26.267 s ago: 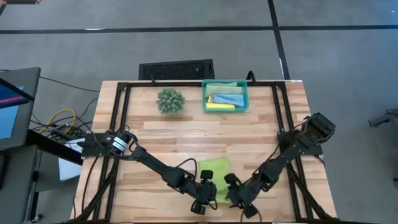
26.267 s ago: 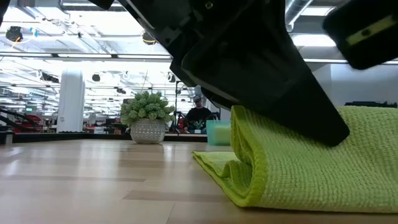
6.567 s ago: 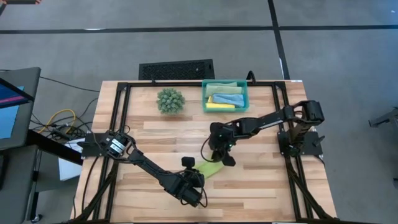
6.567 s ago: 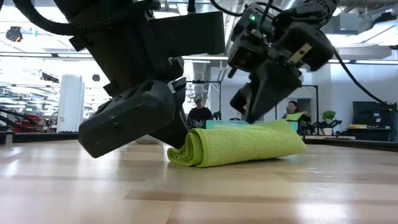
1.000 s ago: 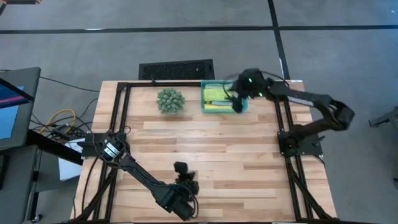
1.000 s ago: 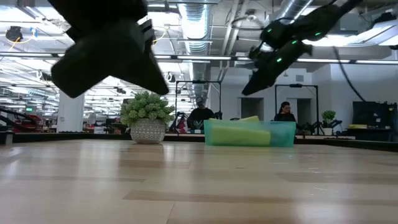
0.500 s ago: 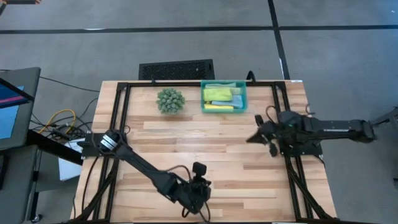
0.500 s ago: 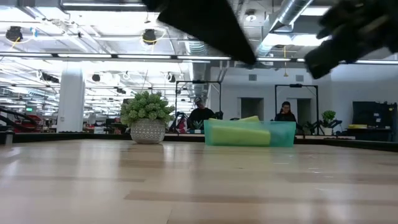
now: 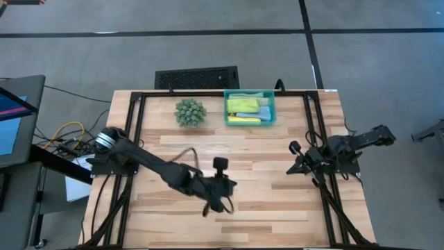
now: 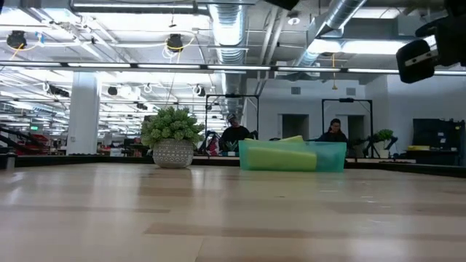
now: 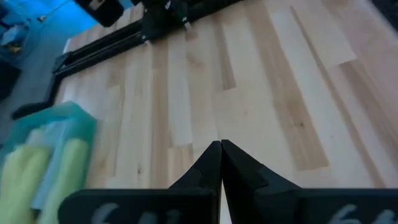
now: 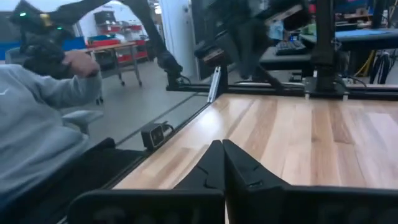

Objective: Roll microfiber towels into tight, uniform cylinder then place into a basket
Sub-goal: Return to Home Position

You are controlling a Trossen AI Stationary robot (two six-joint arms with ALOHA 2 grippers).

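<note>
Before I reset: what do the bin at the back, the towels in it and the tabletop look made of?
The basket: likely plastic, teal and translucent; contents show through its wall. The towels: soft matte cloth by the look, rolled. The tabletop: pale wood planks, visible grain, slight sheen.

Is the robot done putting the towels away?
Nearly, it seems. Done: rolled towels lie in the basket, and I see none on the table. In hand: nothing; the left gripper and right gripper are shut and empty, away from the basket. Left: probably only parking at rest.
</note>
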